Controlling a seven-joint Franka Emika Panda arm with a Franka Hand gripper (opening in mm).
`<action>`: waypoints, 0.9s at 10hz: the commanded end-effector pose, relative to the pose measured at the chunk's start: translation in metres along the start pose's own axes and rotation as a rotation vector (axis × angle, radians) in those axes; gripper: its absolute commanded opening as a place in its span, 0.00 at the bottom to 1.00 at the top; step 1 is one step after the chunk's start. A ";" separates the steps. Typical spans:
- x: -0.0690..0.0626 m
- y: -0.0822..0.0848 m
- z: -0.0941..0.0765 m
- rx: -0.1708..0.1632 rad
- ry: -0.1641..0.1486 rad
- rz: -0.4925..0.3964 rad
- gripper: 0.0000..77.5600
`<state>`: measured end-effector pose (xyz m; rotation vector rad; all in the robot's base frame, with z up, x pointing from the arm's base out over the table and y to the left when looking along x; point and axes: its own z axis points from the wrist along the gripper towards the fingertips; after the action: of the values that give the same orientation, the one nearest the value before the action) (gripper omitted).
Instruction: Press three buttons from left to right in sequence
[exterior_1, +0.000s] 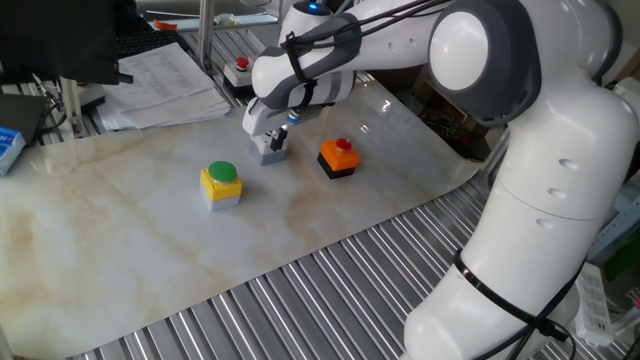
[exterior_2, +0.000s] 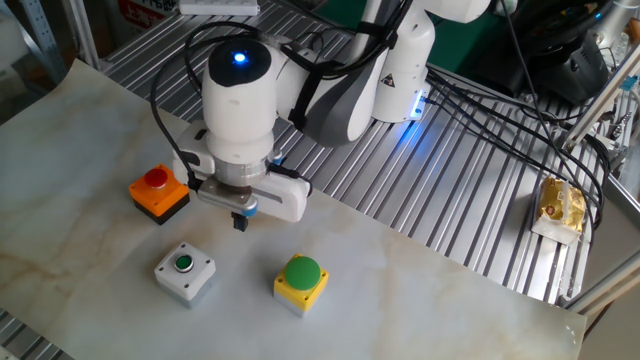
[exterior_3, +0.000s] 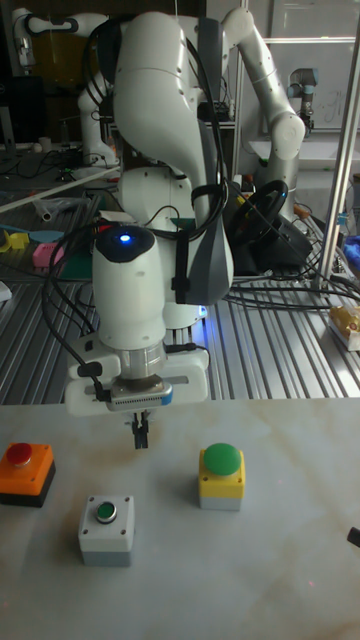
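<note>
1. Gripper (exterior_3: 140, 432) hangs above the marbled surface (exterior_2: 420, 300), pointing straight down; in the tall fixed view its dark fingertips sit pressed together with no gap, and they hold nothing.
2. In that same view the fingertips hover clear of the surface, above and slightly right of the grey box button (exterior_3: 106, 529), which sits lower left of centre.
3. In the other fixed view the gripper (exterior_2: 240, 222) is just above centre-left, between the orange-black box button (exterior_2: 159, 192) at the left and the yellow box button (exterior_2: 301, 283) lower down, with the grey box button (exterior_2: 184, 272) below and to the left of it.
4. From one fixed view the gripper body hides most of the grey box button (exterior_1: 270, 152); only its lower part shows beneath the white wrist.
5. The yellow box button (exterior_1: 221, 185) with its big green cap stands left of centre in one fixed view, and the orange-black box button (exterior_1: 339, 157) with a red cap stands to the right of the grey one.
6. All three buttons stand upright and well apart from one another on the surface.
7. A stack of printed papers (exterior_1: 160, 75) lies at the upper left of one fixed view.
8. A blue light (exterior_2: 238, 57) glows on top of the arm's wrist housing.
</note>
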<state>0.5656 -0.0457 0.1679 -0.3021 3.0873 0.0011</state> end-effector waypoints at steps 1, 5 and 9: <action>0.000 -0.002 -0.001 0.005 0.002 0.043 0.01; 0.000 -0.001 0.000 0.006 -0.006 0.017 0.01; -0.007 0.010 -0.004 -0.015 -0.003 0.052 0.01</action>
<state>0.5687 -0.0351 0.1700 -0.2279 3.0947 0.0251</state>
